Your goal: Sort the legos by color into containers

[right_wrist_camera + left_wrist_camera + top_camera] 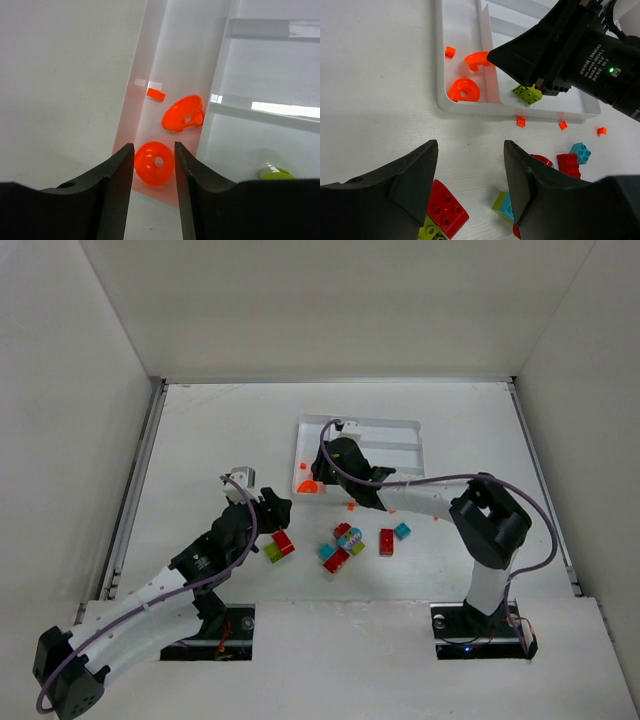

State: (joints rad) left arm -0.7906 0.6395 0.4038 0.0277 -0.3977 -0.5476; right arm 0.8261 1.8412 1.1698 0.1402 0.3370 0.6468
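Note:
The white tray [408,430] lies at the middle back. Its narrow side section [150,75] holds two round orange pieces [154,163] [182,113] and a tiny orange brick [156,94]. A lime piece [528,93] lies in the slot beside it. My right gripper [154,150] is open and empty, hovering over the side section above the nearer round piece. My left gripper [470,150] is open and empty above bare table, beside a red brick [445,205] stacked on a lime one [430,231]. Both grippers show from above, left [275,508] and right [325,470].
Loose bricks lie in front of the tray: a lime-and-teal brick [504,205], a red brick [386,542], a teal brick [402,531], a mixed cluster [340,545]. Tiny orange bricks [521,121] [563,125] lie by the tray's near rim. White walls enclose the table.

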